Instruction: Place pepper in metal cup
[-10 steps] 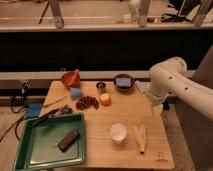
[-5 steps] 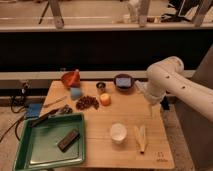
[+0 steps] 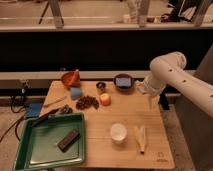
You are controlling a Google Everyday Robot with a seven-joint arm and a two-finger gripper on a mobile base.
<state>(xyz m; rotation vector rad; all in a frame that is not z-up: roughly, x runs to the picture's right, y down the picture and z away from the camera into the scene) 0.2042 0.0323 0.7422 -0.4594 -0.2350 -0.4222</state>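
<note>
The wooden desk (image 3: 127, 112) fills the middle of the room. The white arm (image 3: 170, 75) reaches in from the right. A green tray (image 3: 45, 146) sits at the desk's front left corner. The hand (image 3: 151, 100) hangs over the right edge, fingers spread and empty. A dark bowl (image 3: 123, 81) with a blue inside stands just beside it. A white cup (image 3: 118, 132) sits near the front. The orange pepper (image 3: 105, 99) lies just in front of the metal cup (image 3: 101, 86), well apart from the hand.

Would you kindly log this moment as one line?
gripper: open, empty, over table right side | pepper: on table, near metal cup | grasp: not yet
</note>
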